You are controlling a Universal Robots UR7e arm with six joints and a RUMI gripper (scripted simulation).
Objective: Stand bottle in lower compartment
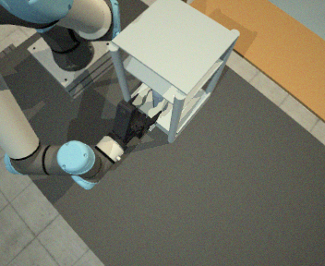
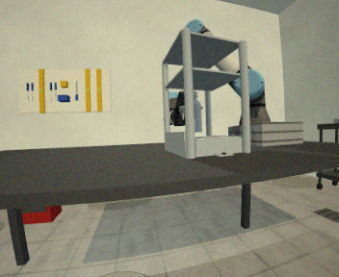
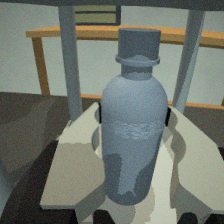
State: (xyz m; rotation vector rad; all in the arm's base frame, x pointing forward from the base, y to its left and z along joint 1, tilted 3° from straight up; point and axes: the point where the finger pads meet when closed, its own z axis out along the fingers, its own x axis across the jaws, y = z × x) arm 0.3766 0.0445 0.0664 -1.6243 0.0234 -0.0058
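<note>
You had the shelving unit (image 1: pixel 174 115) at upper centre of the top view, standing on the dark table (image 1: pixel 244 185); its top board hid most of the lower compartment from above, so the wrist view was your better check. The arm (image 1: pixel 73 159) reached in from lower left, low and level, presumably to pass under the middle shelf. The gripper (image 1: pixel 144 121) sat at the compartment's open side, clamped on the bottle (image 3: pixel 133 130); pale fingers flanked it left and right at mid-body, a hold that would leave base and cap free for setting down. You saw the bottle upright, cap (image 3: pixel 138 44) up, filling mid-frame in the wrist view; blue-grey, rounded shoulder, a paler label band; whether its base touched the compartment floor could not be told.
</note>
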